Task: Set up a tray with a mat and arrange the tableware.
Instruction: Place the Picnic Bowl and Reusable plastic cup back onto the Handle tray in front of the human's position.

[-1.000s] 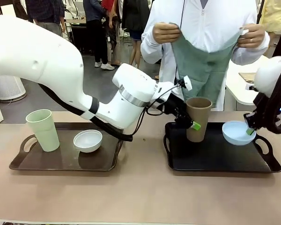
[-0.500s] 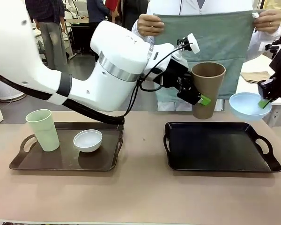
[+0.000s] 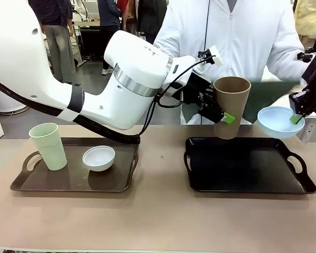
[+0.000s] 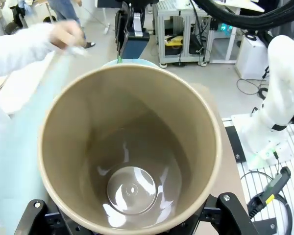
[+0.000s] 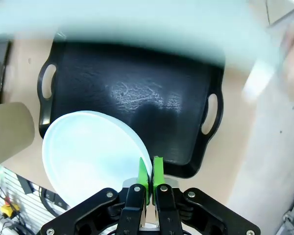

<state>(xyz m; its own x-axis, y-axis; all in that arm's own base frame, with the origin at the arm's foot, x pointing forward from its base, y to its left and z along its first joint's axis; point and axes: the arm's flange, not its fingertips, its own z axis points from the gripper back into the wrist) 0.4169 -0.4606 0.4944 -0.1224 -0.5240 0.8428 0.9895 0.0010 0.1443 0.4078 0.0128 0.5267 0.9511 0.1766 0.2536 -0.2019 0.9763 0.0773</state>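
Note:
My left gripper is shut on the brown cup, which hangs upright above the black tray. In the left wrist view I look down into that brown cup. My right gripper is shut on the rim of the light blue bowl, holding it in the air over the tray's far right corner. In the right wrist view its green pads pinch the bowl above the black tray. The person holds a teal mat low behind the cup; it is blurred in the right wrist view.
A brown tray at the left carries a pale green cup and a white bowl. The person in a white coat stands close at the far edge. Bare tabletop lies in front of both trays.
Both grippers lifted the cup and the bowl off the black tray and keep them raised. The person spread the mat high, then brought it down behind the cup.

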